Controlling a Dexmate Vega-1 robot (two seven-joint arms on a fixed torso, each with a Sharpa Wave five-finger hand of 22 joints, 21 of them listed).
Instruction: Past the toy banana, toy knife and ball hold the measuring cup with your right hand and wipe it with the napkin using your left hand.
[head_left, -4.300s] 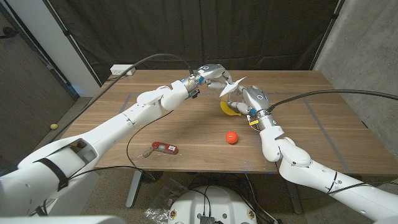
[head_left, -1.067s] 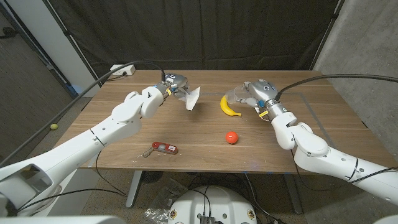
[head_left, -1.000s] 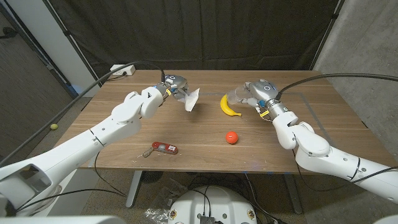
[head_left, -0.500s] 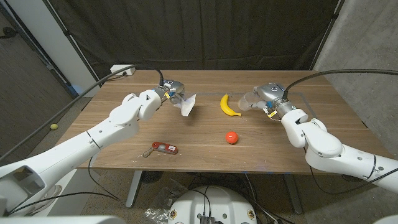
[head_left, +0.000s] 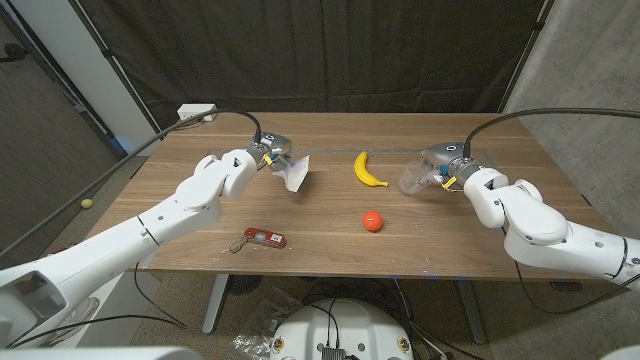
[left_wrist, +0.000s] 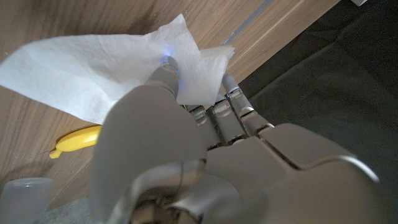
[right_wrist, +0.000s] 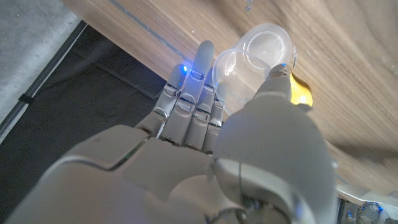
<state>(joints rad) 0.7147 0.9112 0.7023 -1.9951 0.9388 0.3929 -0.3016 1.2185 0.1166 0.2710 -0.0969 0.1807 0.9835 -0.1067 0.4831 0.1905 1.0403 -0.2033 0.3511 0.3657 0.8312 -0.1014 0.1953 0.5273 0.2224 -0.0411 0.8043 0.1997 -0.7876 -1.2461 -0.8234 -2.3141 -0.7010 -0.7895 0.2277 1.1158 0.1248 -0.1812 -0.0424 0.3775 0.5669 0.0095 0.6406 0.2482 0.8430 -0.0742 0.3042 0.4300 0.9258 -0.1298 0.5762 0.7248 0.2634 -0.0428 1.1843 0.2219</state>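
Nearest the robot on the bench (head_left: 300, 240) lies one toy knife (head_left: 262, 237), red with a metal end, and just beyond it to the right one orange ball (head_left: 372, 221). Farther back, the left hand (head_left: 272, 153) pinches one white napkin (head_left: 295, 174), which hangs down with its lower edge near or on the wood. Across from it, the right hand (head_left: 443, 164) is clamped around the one clear measuring cup (head_left: 414, 178), held roughly upright with the open mouth up. One yellow toy banana (head_left: 368, 171) lies between the two hands, close beside the cup.

The hands are well apart, so the wipe is not under way. The cup is smooth and held roughly upright; it could probably slip out if the grip loosens. Bringing the hands together low could knock the banana, and the limp napkin may drag or fold instead of wiping.
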